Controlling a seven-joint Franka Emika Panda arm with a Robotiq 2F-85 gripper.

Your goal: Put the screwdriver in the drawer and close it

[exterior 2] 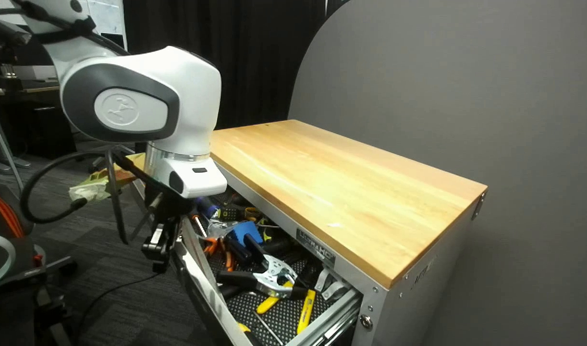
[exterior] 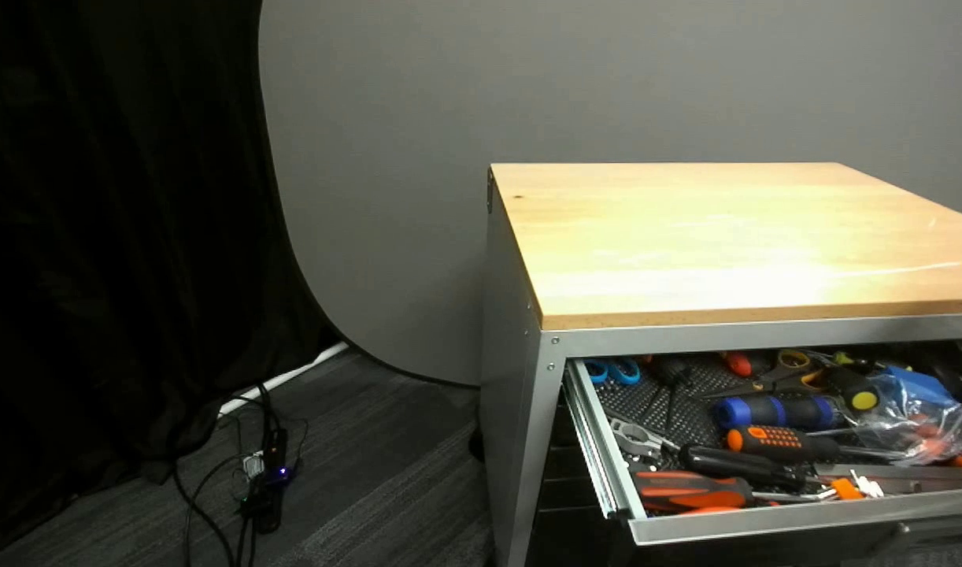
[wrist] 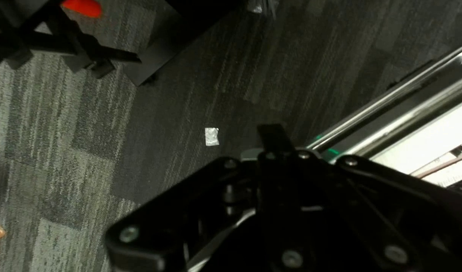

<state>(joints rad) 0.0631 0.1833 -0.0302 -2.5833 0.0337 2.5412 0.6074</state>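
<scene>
Screwdriver (exterior: 852, 391): one, short, black grip with a round yellow end; taken to be the task's piece, blade not made out. Lies loose inside the drawer (exterior: 804, 516). Bearings from it in an exterior view, twelve at the top: scissors (exterior: 764, 384) near ten o'clock, blue-handled tool (exterior: 776, 412) toward nine, plastic bag (exterior: 898, 433) at four, just beside; whether it touches the bag I cannot tell.

Drawer: one, wide, shallow, metal, pulled out in both exterior views. By my reading the placing is done and the pushing-in is left.

Gripper (wrist: 270, 130): one. Fingers look to be together, nothing seen between them. In an exterior view it hangs below the white arm (exterior 2: 192, 105), on the outer side of the drawer's front; contact cannot be told. In the wrist view a shiny metal bar (wrist: 386, 102), maybe handle or lip, runs off toward two o'clock from the fingertips; a scrap of silver wrapper (wrist: 212, 136) lies at nine.

Handling, screwdriver: probably light, stiff, hard to break; its rounded grip may slip or roll. If it must be lifted, best hold is squarely across the middle of the grip, keeping the bag clear of the fingers.

Handling, drawer: likely heavy with its load; press the front steadily near its middle, lest the contents slide.
</scene>
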